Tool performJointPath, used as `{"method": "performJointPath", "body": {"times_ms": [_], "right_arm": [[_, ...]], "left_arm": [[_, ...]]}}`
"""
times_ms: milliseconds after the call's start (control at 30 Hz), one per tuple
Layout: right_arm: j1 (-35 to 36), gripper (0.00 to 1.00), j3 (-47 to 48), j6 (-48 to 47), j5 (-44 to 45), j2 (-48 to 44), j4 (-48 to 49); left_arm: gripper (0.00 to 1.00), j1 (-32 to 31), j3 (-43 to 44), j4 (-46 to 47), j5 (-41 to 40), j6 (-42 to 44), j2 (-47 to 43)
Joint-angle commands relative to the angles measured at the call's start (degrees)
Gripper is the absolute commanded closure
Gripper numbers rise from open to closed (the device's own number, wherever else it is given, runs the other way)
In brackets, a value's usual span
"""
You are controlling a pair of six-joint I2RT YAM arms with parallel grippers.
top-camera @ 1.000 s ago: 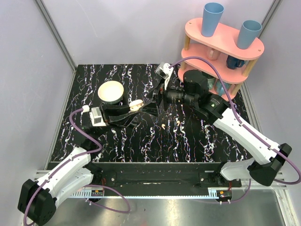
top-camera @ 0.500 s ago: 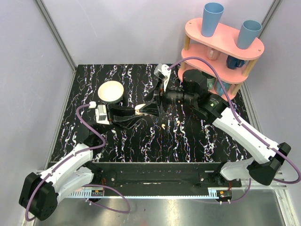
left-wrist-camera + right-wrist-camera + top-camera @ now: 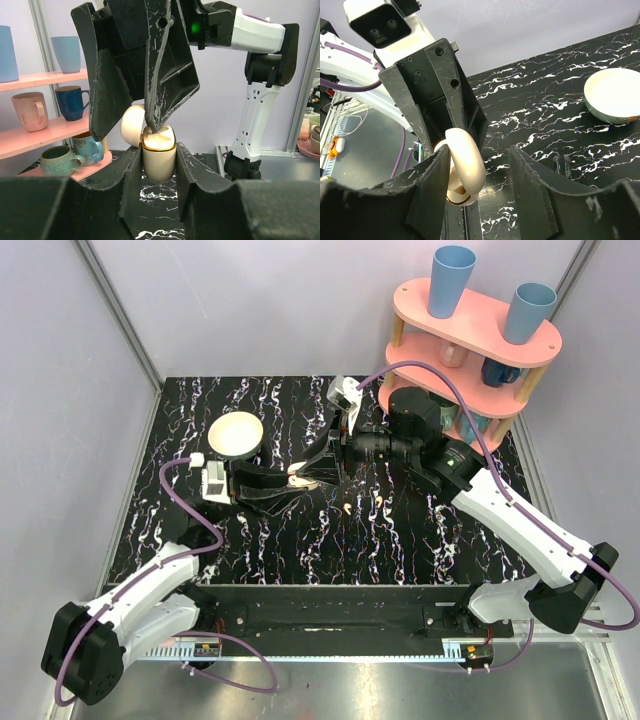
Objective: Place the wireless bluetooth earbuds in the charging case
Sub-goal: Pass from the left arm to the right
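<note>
Holding the charging case [image 3: 159,162] upright, my left claw [image 3: 158,155] is clamped on its two sides and keeps it above the worktop [image 3: 300,540]. The lid [image 3: 132,125] is swung open and leans back to one side of the mouth. My right claw [image 3: 129,131] comes in from above with its fingers apart. The lid sits between them and touches one finger. The other finger's tip is right at the case's open mouth, and I cannot tell whether anything is seated inside. In the right wrist view the case [image 3: 465,167] lies against one finger [image 3: 437,185], and the opposite finger stands clear of it. From above, both claws meet over the middle of the worktop. The two earbuds [image 3: 345,508] lie near each other on the worktop, just nearer my bases than the right claw [image 3: 312,472]. A cream bowl [image 3: 236,434] sits beyond my left claw. A pink shelf [image 3: 470,330] of cups stands behind my right arm.
</note>
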Motion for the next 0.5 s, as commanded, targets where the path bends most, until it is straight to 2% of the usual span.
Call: {"method": "performJointPath", "body": {"times_ms": [0, 133, 167, 267, 367, 433, 467], "right_arm": [[-0.1, 0.45, 1.0, -1.2, -0.7, 0.2, 0.0], [-0.1, 0.49, 1.4, -2.1, -0.9, 0.1, -0.9], [-0.1, 0.57, 1.3, -2.3, -0.8, -0.1, -0.9], [-0.1, 0.63, 1.4, -2.7, -0.7, -0.4, -0.8], [-0.1, 0.67, 1.6, -2.7, -1.6, -0.4, -0.6], [-0.1, 0.74, 1.5, -2.7, -2.1, -0.5, -0.4], [-0.2, 0.75, 1.5, -2.7, -2.2, -0.6, -0.3]], "left_arm": [[1.00, -0.1, 3.3, 6.7, 1.5, -1.0, -0.1], [1.00, -0.1, 3.2, 7.3, 1.2, -1.7, 0.3], [1.00, -0.1, 3.3, 7.5, 1.3, -1.9, 0.4], [0.99, -0.1, 3.4, 7.4, 1.2, -2.4, 0.7], [0.94, -0.1, 3.0, 7.4, 0.2, -2.5, 0.8], [0.92, -0.1, 2.9, 7.5, -0.6, -2.6, 0.8], [0.85, -0.1, 2.8, 7.4, -0.9, -2.6, 0.8]]}}
